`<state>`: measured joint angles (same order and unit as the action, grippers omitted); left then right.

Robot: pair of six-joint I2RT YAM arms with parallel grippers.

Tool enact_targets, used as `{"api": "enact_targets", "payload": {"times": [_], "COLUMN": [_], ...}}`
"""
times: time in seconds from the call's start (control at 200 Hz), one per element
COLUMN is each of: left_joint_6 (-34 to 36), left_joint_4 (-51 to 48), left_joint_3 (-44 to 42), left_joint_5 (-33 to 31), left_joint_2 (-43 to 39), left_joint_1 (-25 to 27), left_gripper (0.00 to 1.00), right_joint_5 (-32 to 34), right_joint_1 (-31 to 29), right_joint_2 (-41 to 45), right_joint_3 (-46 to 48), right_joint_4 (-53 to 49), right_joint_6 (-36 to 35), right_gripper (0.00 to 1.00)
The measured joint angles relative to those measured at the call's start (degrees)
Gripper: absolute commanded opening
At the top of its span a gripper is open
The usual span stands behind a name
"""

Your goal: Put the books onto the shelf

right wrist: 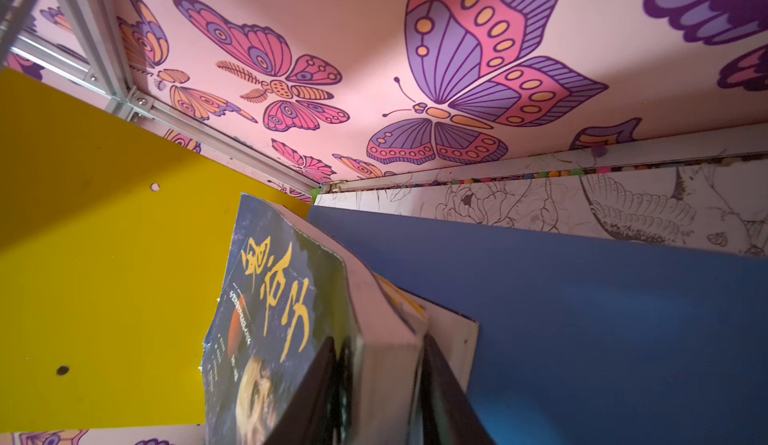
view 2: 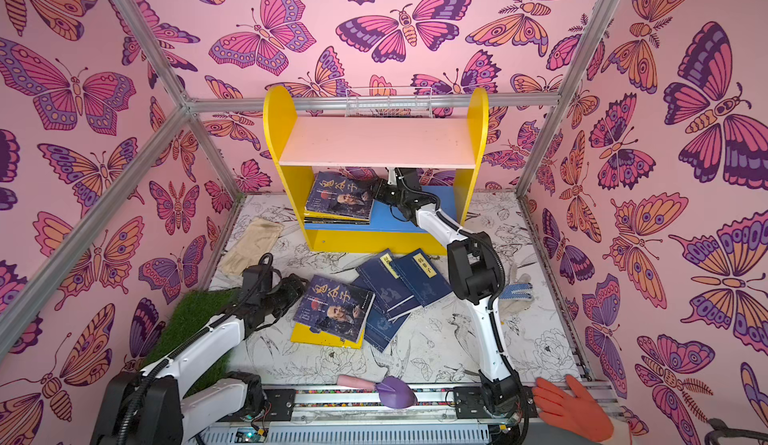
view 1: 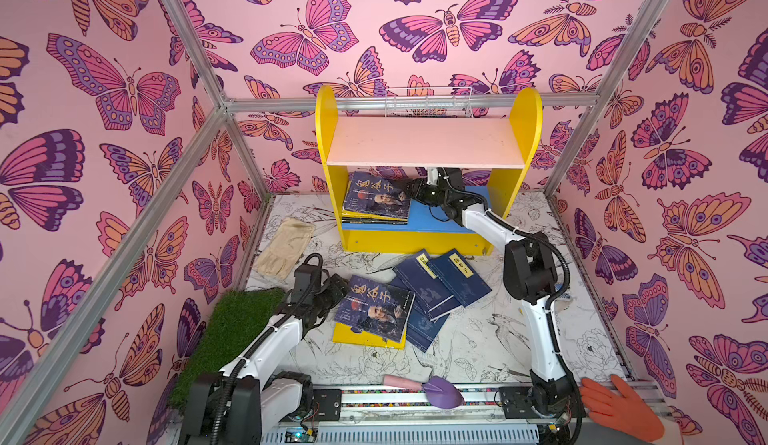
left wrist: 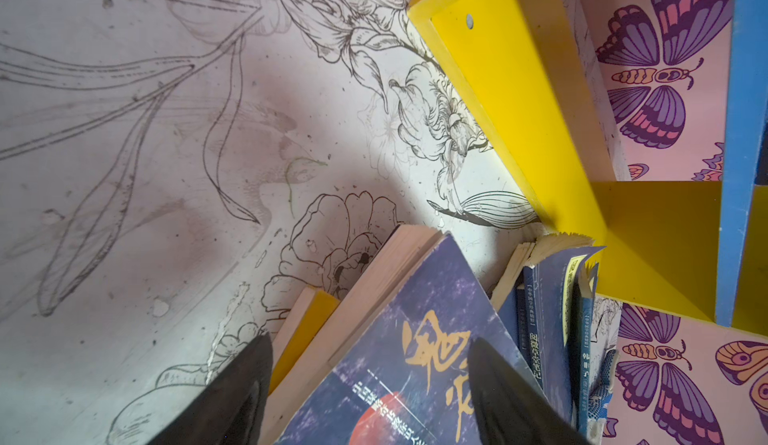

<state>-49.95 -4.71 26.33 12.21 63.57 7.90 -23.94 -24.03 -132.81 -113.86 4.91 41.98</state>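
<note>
The right claw (view 1: 406, 191) pinches the page edge of the top portrait book (view 1: 376, 197) on the blue lower board (view 1: 440, 219) of the shelf (view 1: 326, 139), seemingly to seat it on the stack. The left claw (view 1: 337, 293), spread, straddles another portrait book (view 1: 374, 310) among the loose books (view 1: 457, 276) on the worktop (view 1: 478, 339), poised to grip

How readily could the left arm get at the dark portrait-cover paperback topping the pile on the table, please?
Probably yes: the left gripper stands open right at the edge of the dark portrait-cover paperback, and nothing lies over its cover.

Book stack (view 1: 376, 199) on shelf (view 1: 415, 242); loose books (view 1: 374, 310) before it.
</note>
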Motion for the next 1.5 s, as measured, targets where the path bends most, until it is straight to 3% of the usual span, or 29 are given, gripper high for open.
{"api": "enact_targets", "payload": {"times": [0.23, 0.351, 0.706, 0.852, 1.222, 1.503], "left_joint_6": [0.0, 0.0, -0.02, -0.02, -0.02, -0.04], "left_joint_4": [0.0, 0.07, 0.22, 0.2, 0.2, 0.22], "left_joint_3": [0.09, 0.13, 1.64, 1.64, 1.64, 1.64], "left_joint_5": [0.02, 0.04, 0.02, 0.0, -0.17, -0.24], "left_joint_2": [0.02, 0.39, 1.16, 1.14, 0.98, 1.01], "left_joint_1": [0.02, 0.07, 1.18, 1.55, 2.29, 2.93], "left_gripper": [0.76, 0.76, 0.76, 0.76, 0.77, 0.77], "right_joint_5": [-2.58, -3.56, -2.84, -0.96, -1.05, -2.71], "right_joint_1": [0.22, 0.22, -0.37, -1.36, -1.9, -2.75], "right_joint_2": [-0.07, -0.09, -0.02, 4.33, 19.08, 20.22], "right_joint_3": [-1.44, -2.78, -3.37, 4.02, 22.88, 24.96], "right_joint_4": [-1.33, -3.87, -9.66, -8.46, -3.39, -7.58], "right_joint_6": [-2.12, -4.35, -10.93, -12.17, -12.74, -18.84], "right_gripper": [0.26, 0.29, 0.66, 0.75, 0.72, 0.64]}}
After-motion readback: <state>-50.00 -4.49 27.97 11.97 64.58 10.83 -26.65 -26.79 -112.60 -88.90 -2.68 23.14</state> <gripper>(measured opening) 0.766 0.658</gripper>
